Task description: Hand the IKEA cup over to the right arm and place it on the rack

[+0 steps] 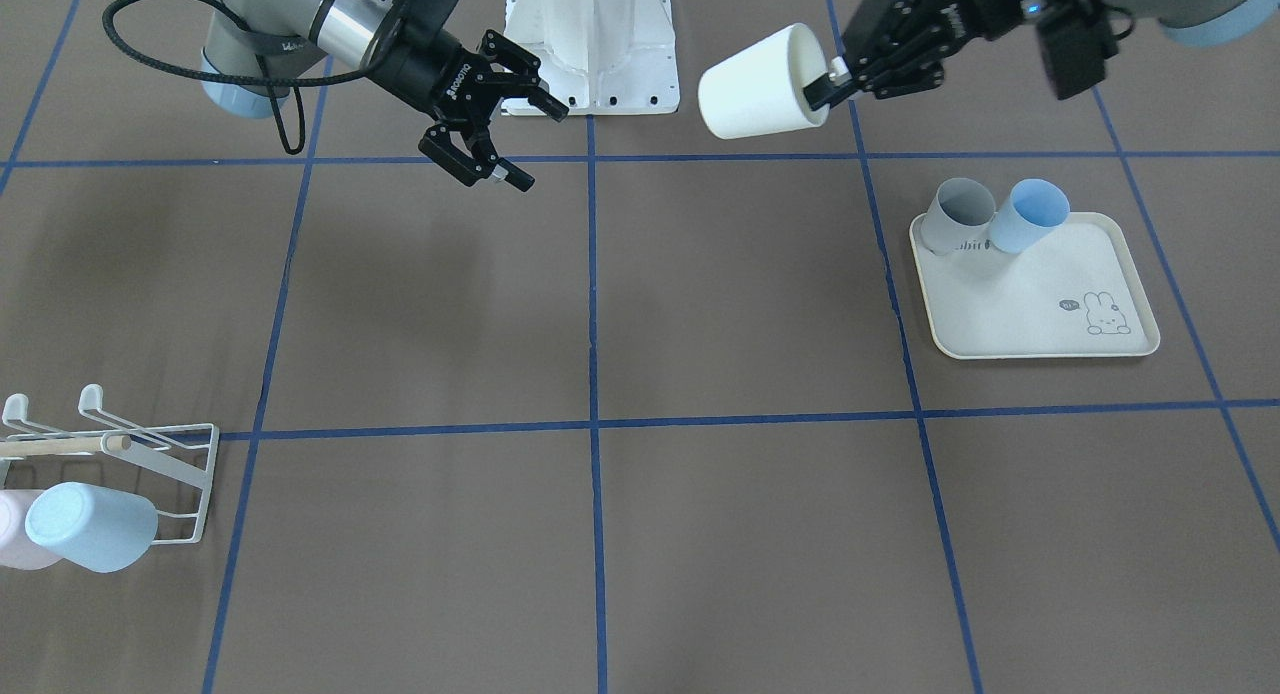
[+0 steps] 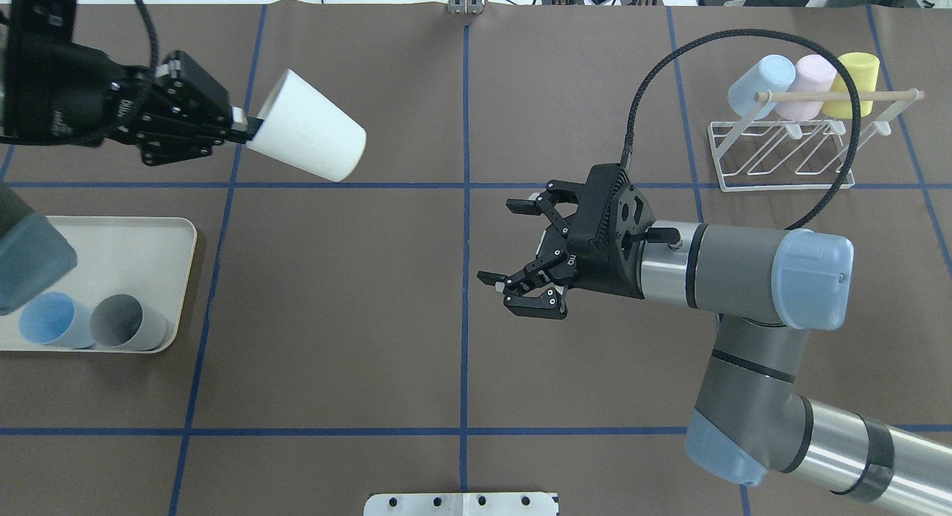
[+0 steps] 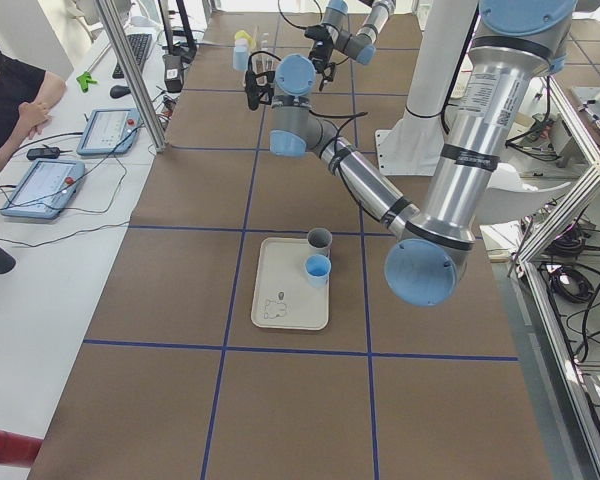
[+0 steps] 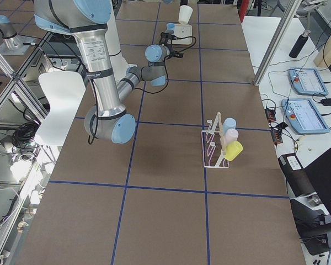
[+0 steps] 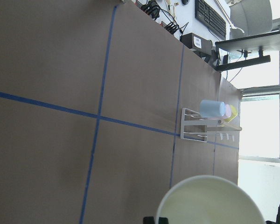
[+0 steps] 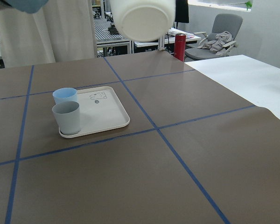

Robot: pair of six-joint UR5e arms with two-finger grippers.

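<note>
IKEA cup [image 2: 309, 127] hangs tipped sideways above the table's [image 2: 335, 337] far left part, its rim pinched by the left gripper [image 2: 251, 127]. Well apart, the right gripper [image 2: 506, 242] hovers spread open. That thin rim pinch could let the cup swivel or drop at handover.

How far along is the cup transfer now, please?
Done: the left gripper holds the white cup in the air by its rim. In hand: the open right gripper faces it, apart. Left: the handover, then placing on the rack.
</note>
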